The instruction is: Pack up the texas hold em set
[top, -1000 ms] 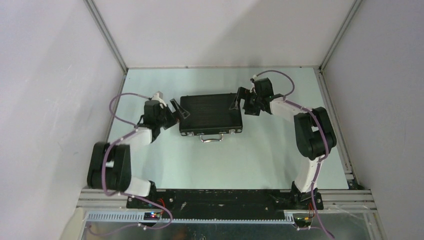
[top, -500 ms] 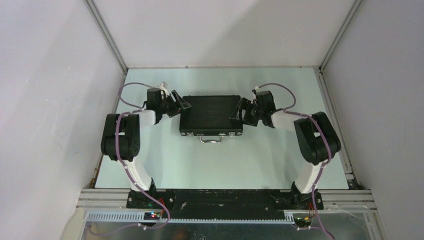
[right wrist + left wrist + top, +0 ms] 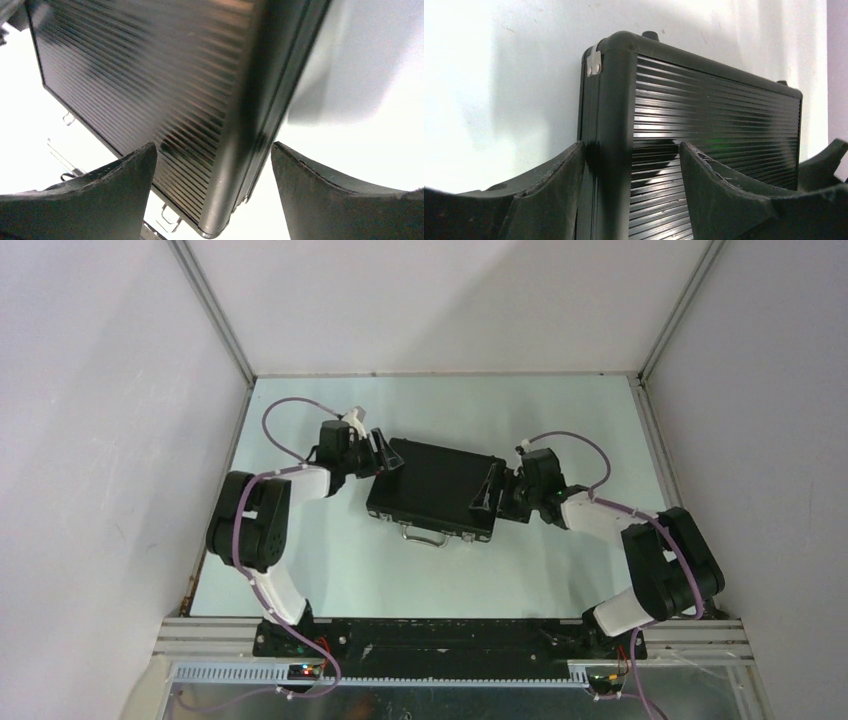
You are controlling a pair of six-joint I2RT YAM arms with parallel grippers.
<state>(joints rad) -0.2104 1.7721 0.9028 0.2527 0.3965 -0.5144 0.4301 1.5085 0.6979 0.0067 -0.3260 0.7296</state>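
Observation:
The black briefcase [image 3: 435, 485] lies shut and flat on the table, skewed, with its silver handle [image 3: 424, 536] facing the near edge. My left gripper [image 3: 385, 455] is open and straddles the case's far-left end; in the left wrist view [image 3: 631, 150] one finger hugs the side wall and the other lies over the ribbed lid [image 3: 714, 115]. My right gripper [image 3: 487, 497] is open and straddles the case's right end [image 3: 150, 75]; in the right wrist view [image 3: 212, 147] neither finger visibly touches the case. Chips, cards, dice and disc are out of view.
The pale table [image 3: 400, 580] is boxed in by white walls with metal frame posts at the left [image 3: 215, 330] and right [image 3: 675, 320]. A silver latch [image 3: 169, 217] shows on the case's front edge.
The case has turned clockwise: its left end went rightward, its right end came nearer. The left gripper moved right along the far side and the right gripper drew back toward the near edge.

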